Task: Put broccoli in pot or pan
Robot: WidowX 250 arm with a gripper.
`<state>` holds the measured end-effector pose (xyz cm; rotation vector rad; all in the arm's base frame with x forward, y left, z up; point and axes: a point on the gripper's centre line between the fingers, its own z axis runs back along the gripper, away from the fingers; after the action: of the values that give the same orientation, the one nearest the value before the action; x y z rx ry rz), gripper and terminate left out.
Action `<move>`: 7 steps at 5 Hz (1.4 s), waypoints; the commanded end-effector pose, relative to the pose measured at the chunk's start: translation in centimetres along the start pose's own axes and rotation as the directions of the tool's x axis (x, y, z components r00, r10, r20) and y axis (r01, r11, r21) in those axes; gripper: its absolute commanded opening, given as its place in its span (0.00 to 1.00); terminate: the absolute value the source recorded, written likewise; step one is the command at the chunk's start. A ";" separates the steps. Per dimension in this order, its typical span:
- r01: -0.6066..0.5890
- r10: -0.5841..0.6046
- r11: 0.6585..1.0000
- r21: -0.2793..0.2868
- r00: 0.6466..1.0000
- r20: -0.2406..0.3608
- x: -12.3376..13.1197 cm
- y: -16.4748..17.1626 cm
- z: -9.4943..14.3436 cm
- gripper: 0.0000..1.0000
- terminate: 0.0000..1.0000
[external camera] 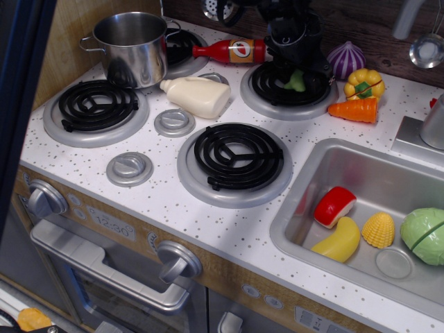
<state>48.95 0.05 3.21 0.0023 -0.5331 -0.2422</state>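
Note:
The broccoli (297,81), a small light-green bumpy piece, lies on the back right burner (258,97). My black gripper (298,69) is lowered right over it, with its dark fingers down on either side of the broccoli. They blend into the black burner coil, so I cannot tell how far the jaws are closed. The shiny steel pot (132,47) with two side handles stands empty at the back left, well to the left of the gripper.
A red sauce bottle (229,50) and a cream bottle (198,95) lie between the pot and the gripper. A purple onion (346,59), a yellow pepper (364,83) and a carrot (354,109) sit to the right. The sink (312,173) holds a cabbage half (423,236) and other toy food.

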 end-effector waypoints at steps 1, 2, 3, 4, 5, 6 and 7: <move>-0.014 0.006 0.950 0.313 1.000 0.024 1.9 2.9 7.8 0.00 0.00; 0.004 0.010 0.907 0.421 0.999 -0.032 0.4 5.9 9.8 0.00 0.00; 0.107 -0.046 0.842 0.528 0.991 -0.127 -2.4 9.4 13.2 0.00 0.00; 0.154 -0.084 0.846 0.511 0.984 -0.158 -4.9 13.9 14.6 0.00 0.00; 0.219 -0.149 0.841 0.495 0.973 -0.177 -6.8 18.5 15.8 0.00 0.00; 0.258 -0.201 0.851 0.457 0.965 -0.170 -8.5 21.4 14.8 0.00 0.00; 0.287 -0.258 0.866 0.409 0.958 -0.126 -8.4 22.3 13.3 1.00 0.00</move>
<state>39.59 23.66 9.44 0.4590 -0.4609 -0.3788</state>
